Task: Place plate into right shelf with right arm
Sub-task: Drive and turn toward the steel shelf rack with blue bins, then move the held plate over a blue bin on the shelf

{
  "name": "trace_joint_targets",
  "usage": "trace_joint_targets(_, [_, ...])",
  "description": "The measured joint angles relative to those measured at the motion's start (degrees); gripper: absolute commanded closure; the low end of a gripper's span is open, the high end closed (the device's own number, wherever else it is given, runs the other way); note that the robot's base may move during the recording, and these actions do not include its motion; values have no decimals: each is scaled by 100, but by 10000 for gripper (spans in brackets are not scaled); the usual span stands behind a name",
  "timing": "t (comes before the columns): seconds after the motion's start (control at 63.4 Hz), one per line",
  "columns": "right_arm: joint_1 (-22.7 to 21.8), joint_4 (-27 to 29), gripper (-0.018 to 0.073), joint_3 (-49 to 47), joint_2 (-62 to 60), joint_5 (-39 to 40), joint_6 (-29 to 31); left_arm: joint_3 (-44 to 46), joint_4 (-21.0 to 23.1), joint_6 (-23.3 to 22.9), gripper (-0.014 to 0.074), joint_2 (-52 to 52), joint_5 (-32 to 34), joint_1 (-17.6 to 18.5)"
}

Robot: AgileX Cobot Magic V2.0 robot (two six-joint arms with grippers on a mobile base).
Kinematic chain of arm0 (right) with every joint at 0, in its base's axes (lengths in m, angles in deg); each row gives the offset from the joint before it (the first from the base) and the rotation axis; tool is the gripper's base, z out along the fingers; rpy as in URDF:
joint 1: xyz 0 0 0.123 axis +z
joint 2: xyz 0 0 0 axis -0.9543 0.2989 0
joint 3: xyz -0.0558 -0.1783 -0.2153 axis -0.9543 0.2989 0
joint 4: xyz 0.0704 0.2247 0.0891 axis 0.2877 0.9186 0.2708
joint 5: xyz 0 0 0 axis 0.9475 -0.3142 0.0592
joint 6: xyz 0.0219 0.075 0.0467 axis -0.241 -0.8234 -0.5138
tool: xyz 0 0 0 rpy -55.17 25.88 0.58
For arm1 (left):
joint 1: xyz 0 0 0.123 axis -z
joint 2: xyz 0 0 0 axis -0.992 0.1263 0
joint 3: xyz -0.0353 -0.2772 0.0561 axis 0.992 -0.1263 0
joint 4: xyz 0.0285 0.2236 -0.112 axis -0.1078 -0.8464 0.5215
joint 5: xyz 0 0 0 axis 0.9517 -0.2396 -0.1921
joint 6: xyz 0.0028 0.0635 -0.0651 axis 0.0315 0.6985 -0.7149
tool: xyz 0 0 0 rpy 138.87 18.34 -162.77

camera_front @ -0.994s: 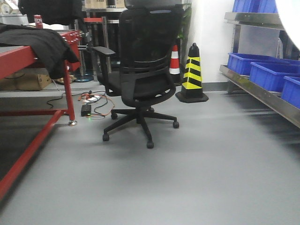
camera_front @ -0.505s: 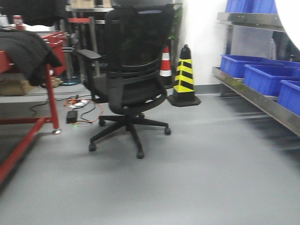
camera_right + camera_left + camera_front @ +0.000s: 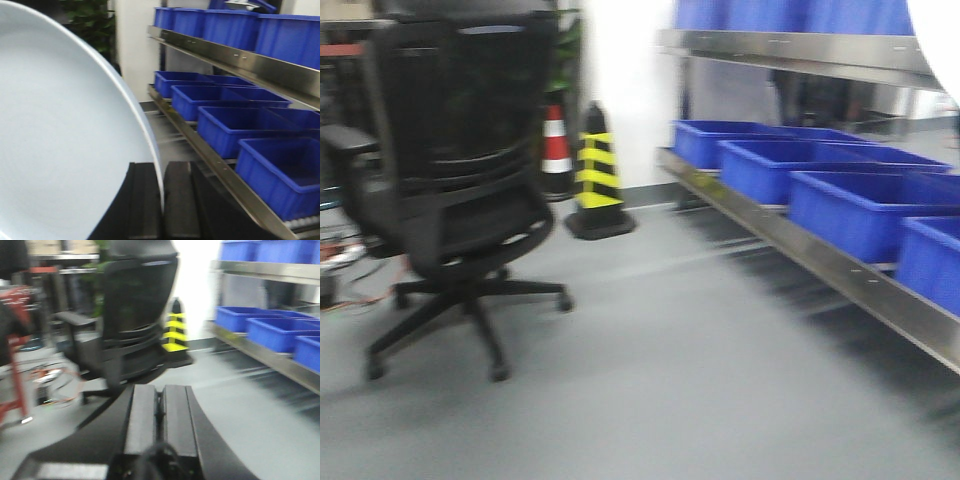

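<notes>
The plate (image 3: 60,130), pale white and held on edge, fills the left of the right wrist view. My right gripper (image 3: 161,166) is shut on its rim. A white blur of the plate (image 3: 938,40) shows at the top right corner of the front view. The right shelf (image 3: 800,250) runs along the right as a steel rack with a shiny front lip (image 3: 210,155), some way ahead of the plate. My left gripper (image 3: 160,390) is shut with nothing in it, pointing over the grey floor.
Several blue bins (image 3: 840,205) fill the lower shelf, and more stand on the upper shelf (image 3: 240,57). A black office chair (image 3: 450,170) stands at the left. A yellow-black cone (image 3: 598,170) and a red-white cone (image 3: 554,140) stand by the white wall.
The front view has swung right: chair and cones slid left, the red table left the frame, and the steel shelf with its bins now fills the right side.
</notes>
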Motion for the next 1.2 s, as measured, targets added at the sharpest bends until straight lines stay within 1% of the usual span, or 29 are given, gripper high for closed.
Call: trace_joint_targets(1.199, [0, 0, 505, 0, 0, 0, 0, 0, 0, 0, 643, 0, 0, 0])
